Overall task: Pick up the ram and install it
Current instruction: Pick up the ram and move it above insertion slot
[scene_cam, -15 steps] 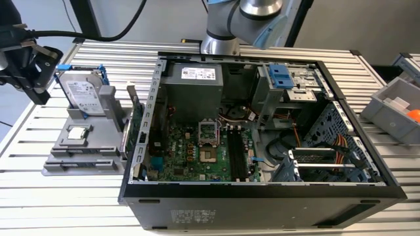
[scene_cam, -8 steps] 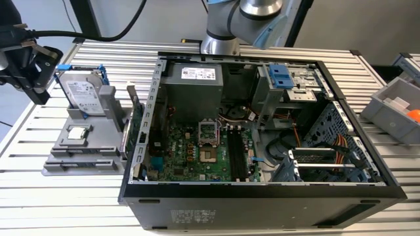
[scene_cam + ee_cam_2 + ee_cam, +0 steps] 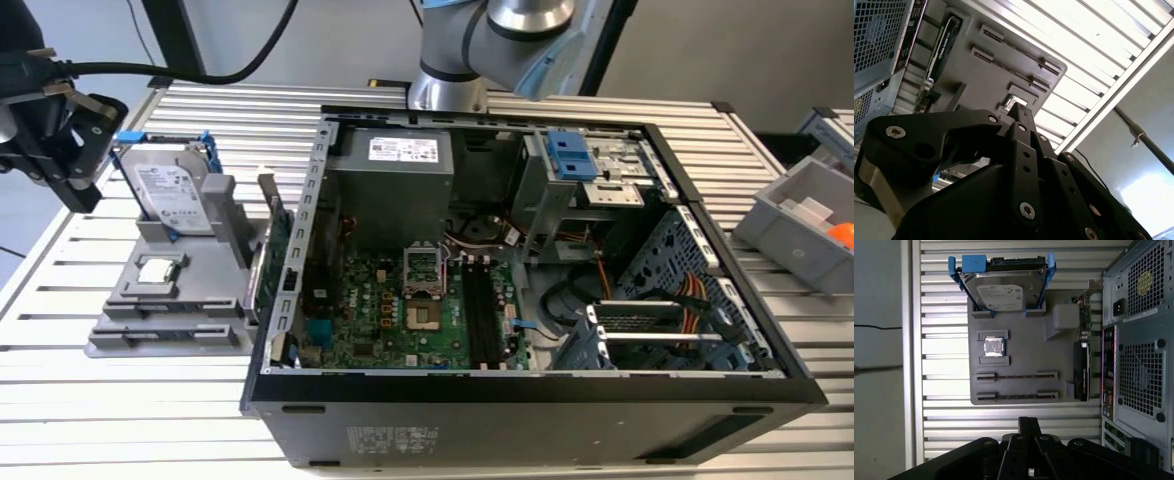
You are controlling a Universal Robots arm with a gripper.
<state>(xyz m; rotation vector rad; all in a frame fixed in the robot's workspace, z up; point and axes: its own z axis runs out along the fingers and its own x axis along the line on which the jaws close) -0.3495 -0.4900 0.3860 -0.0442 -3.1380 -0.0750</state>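
First wrist view: the hand point(image 3: 1029, 422) hangs above the counter point(image 3: 1004, 412) near its edge, beside the grey tray point(image 3: 1024, 345), its fingers drawn together on nothing. The tray's two long slots point(image 3: 1016, 375) each hold a thin ram stick, so the ram is still waiting to go inside the computer case point(image 3: 534, 400).

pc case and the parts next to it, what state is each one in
pc case: open, side panel off
hard drive: upright in the grey holder
processor chip: flat in its recess
expansion card: on edge beside the case
gripper: shut, empty, raised near the holder
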